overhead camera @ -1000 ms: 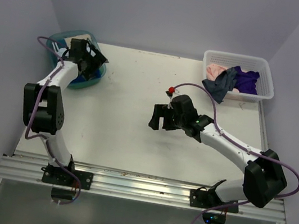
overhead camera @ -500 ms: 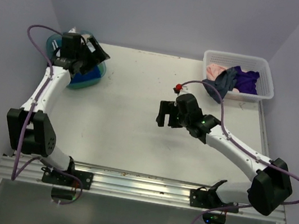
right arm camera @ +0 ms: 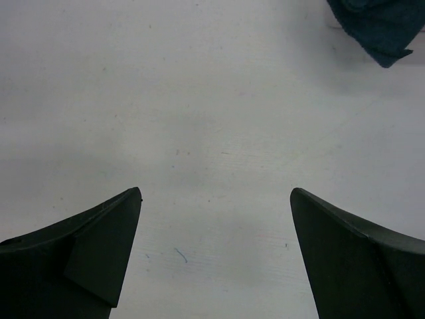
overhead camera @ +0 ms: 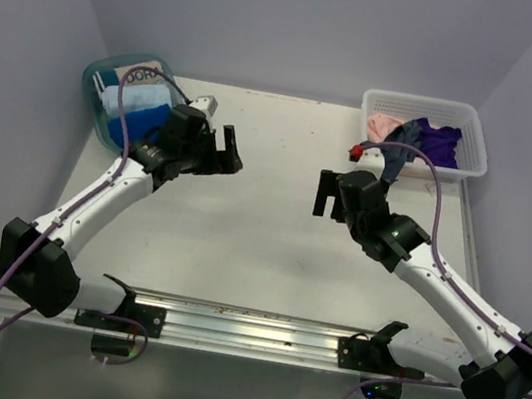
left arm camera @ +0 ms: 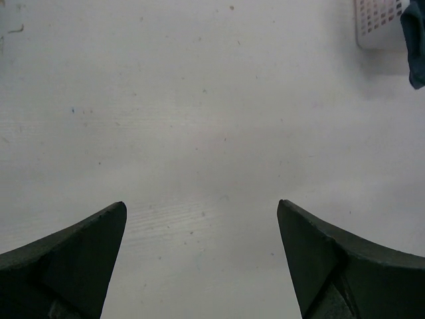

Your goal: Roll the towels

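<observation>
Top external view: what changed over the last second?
The left gripper came out of the teal bin and swung toward the middle of the table. The right gripper shifted toward the white basket. Both sets of jaws stand open and empty; no grasp or release shows. The bin, the basket and its towels stayed put.

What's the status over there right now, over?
Left gripper open, empty. Right gripper open, empty. Towels heaped in white basket, one draped over its rim. Nothing blocking the way.
</observation>
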`<state>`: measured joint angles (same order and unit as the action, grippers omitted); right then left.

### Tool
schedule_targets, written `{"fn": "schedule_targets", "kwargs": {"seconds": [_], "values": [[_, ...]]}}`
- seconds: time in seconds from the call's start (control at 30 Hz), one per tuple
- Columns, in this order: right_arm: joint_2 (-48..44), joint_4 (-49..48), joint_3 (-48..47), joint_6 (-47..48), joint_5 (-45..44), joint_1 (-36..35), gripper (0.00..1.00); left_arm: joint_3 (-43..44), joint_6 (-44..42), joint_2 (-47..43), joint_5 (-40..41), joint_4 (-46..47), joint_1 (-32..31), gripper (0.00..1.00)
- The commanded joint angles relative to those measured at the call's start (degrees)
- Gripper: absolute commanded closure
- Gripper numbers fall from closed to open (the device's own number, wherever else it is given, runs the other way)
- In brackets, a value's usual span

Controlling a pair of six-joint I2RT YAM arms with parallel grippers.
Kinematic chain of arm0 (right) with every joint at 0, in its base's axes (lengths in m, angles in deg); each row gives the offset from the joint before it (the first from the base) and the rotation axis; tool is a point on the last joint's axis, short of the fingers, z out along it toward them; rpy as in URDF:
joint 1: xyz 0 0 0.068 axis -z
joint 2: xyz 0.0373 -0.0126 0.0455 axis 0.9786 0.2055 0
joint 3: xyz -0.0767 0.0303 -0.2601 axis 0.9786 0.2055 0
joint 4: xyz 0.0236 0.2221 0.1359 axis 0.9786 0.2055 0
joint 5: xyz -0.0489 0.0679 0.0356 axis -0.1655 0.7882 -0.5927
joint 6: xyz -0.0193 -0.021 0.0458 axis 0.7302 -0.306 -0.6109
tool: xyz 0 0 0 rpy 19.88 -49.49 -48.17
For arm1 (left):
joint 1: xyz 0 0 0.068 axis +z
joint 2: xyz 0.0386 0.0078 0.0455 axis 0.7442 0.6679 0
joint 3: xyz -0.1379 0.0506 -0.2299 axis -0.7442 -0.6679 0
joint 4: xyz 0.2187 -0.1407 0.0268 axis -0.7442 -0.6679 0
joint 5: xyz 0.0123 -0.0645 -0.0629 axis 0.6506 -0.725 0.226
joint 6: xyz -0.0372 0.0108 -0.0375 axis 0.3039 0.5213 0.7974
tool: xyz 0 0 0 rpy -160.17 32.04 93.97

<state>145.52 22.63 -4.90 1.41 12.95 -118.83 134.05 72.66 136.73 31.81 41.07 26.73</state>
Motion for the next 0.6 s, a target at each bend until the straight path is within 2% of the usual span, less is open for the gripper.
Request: {"fn": "schedule_targets", "kwargs": {"seconds": [0.0, 0.2, 0.33, 0.57], "values": [[-2.49, 2.23, -0.69, 0.02, -5.93, 0.34, 0.01, -0.34, -3.06, -0.49, 4.90, -0.18, -4.03, 0.01], [-3.20, 4.87, -0.17, -2.26, -7.34, 0.26, 0.02, 2.46, -4.21, 4.16, 11.84, -2.37, -14.04, 0.01], [-3.12, 5.83, -0.34, -3.06, -8.04, 0.26, 0.02, 3.08, -4.21, 7.16, 12.21, -3.00, -19.84, 0.01], [-3.99, 6.54, -0.08, -3.32, -9.63, 0.26, 0.02, 3.00, -5.35, 8.30, 10.10, -2.12, -21.09, 0.01]]}}
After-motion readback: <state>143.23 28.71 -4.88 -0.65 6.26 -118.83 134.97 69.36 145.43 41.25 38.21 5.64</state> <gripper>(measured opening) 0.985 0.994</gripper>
